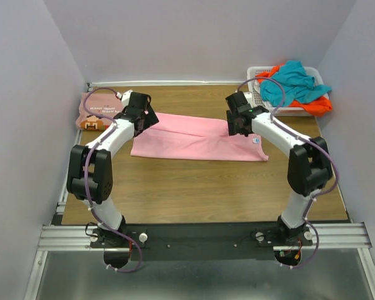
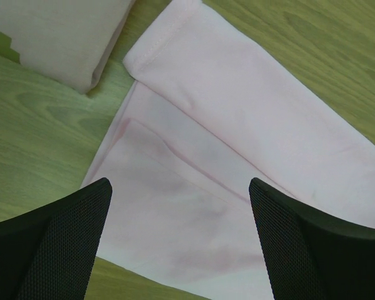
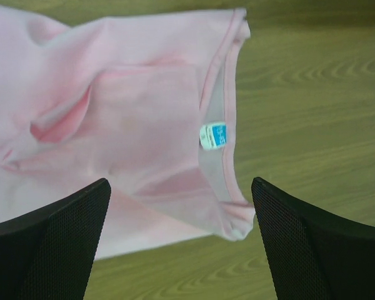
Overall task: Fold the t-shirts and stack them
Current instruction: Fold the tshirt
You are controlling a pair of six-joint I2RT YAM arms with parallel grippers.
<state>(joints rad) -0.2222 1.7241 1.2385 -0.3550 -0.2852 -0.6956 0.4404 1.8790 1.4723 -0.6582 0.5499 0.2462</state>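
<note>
The plain light-pink t-shirt lies folded lengthwise into a long strip across the middle of the table, its blue neck label at the right end. My left gripper hovers open and empty over its left end. My right gripper hovers open and empty over the collar end. The dusty-pink t-shirt with the brown-orange print lies folded at the far left; its edge also shows in the left wrist view. Teal and orange t-shirts are piled in a basket.
A white basket stands at the back right corner against the wall. Grey walls close in the table on the left, back and right. Bare wooden tabletop lies between the shirt and the arm bases.
</note>
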